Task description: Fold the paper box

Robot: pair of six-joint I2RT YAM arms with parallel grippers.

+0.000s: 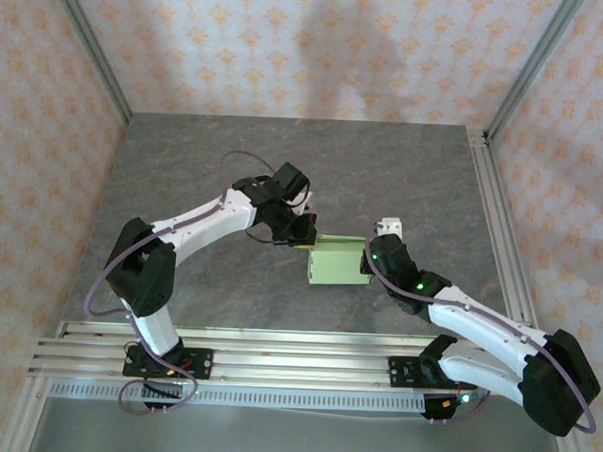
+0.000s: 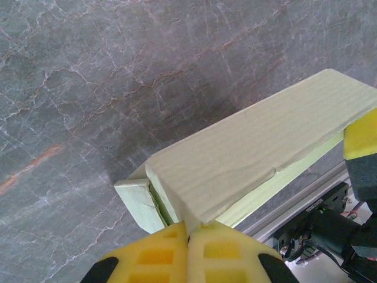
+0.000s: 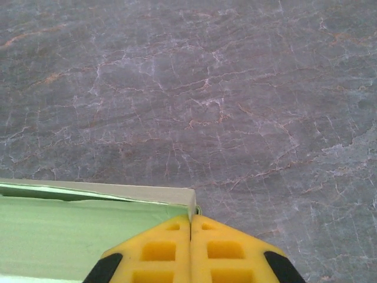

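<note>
We find the paper box (image 1: 337,263) up above the grey surface (image 1: 414,181). The left claw (image 2: 187,227), pressed together, touches the box's far left corner. The right claw (image 3: 190,221), likewise pressed together, touches its right end. Metal rails (image 1: 276,350) run near the box's front side.

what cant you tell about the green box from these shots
Top view: the far left corner and part of the right end of the pale green paper box sit under the left gripper and right gripper, so those parts are hidden.
Left wrist view: the shut yellow pads themselves hide whether they pinch paper or only press.
Right wrist view: the box runs off the left and bottom edges.
</note>
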